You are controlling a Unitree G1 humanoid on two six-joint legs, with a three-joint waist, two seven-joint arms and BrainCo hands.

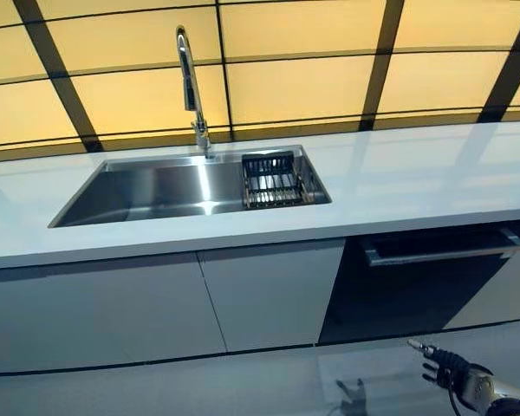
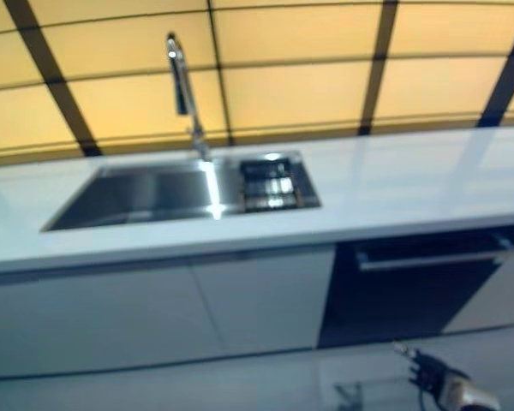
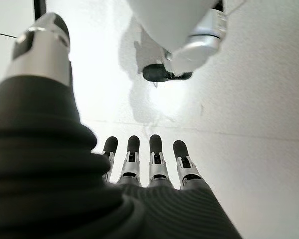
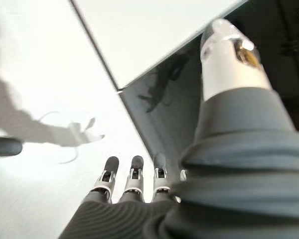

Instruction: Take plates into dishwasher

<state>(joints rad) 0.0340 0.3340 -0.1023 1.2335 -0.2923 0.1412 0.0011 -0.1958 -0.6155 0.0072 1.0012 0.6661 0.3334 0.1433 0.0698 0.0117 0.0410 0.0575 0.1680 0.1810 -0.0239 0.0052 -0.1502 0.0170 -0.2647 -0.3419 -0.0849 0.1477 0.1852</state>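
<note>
The dishwasher (image 1: 399, 299) has a dark front, stands shut under the counter at the right, and carries a long bar handle (image 1: 442, 251) along its top. A black wire rack (image 1: 273, 180) sits in the right end of the steel sink (image 1: 147, 192); I make out no plate clearly. My right hand (image 1: 455, 373) hangs low in front of the dishwasher, apart from it, fingers (image 4: 134, 179) straight and holding nothing. My left hand (image 3: 157, 159) shows only in its wrist view, open over the pale floor and holding nothing.
A tall curved faucet (image 1: 189, 82) rises behind the sink. The white counter (image 1: 416, 178) runs across the view. White cabinet doors (image 1: 156, 303) fill the space left of the dishwasher. Yellow panels with dark frames form the back wall.
</note>
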